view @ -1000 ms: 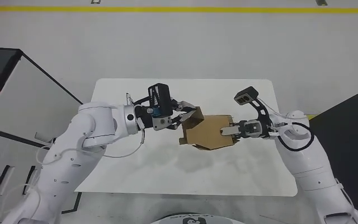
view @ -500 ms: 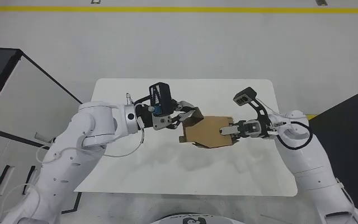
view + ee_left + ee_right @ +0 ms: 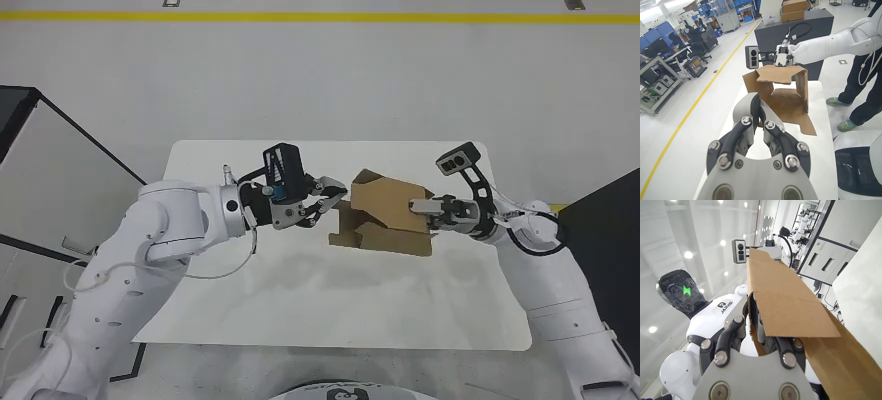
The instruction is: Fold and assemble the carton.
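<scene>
The carton (image 3: 385, 210) sits opened into a tube mid-table (image 3: 300, 300), nearer the far edge. My right claw (image 3: 420, 206) is clamped on its top panel and my left claw (image 3: 757, 102) is shut and empty just short of the carton. I judge the cardboard light and bendy, so I'd grip near the creases.

One right gripper (image 3: 752, 322) finger behind carton (image 3: 787, 306)

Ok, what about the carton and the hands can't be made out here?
Right wrist view: the carton covers one finger of the right hand and runs past the frame edge.
Top view: the carton's upper panel hides its inside and bottom panel.
</scene>
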{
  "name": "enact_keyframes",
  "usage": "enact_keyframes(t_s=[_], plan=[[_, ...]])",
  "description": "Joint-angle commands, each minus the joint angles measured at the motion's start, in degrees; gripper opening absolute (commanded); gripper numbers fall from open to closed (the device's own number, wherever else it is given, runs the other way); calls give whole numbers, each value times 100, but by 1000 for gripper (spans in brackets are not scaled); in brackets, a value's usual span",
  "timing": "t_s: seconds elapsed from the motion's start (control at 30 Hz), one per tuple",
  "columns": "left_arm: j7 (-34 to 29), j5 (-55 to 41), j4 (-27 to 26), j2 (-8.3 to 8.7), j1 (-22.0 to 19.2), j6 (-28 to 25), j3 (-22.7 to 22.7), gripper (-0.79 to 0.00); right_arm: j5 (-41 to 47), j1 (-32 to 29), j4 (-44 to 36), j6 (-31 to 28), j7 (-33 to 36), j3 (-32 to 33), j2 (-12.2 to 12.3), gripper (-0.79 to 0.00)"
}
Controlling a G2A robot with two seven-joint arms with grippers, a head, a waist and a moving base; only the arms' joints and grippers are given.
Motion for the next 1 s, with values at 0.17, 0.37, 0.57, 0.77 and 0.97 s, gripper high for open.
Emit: enact_keyframes(t_s=[0.17, 0.37, 0.57, 0.77, 0.97], plan=[[0, -23, -29, -21, -55, -41, 132, -785, -22, 8, 14, 37, -231, -16, -28, -785], [3, 1, -3, -25, -62, 66, 97, -785, -70, 5, -19, 7, -239, 10, -40, -785], [-41, 5, -53, -5, -20, 53, -37, -785, -316, -33, -71, -8, -273, 106, -25, -785], [-79, -13, -53, -6, -32, 17, -14, -785, -667, -88, -207, 24, -432, 143, -11, -785], [-116, -63, -35, -18, -81, -13, 74, -785, -842, -132, -255, 37, -590, 177, -7, -785]])
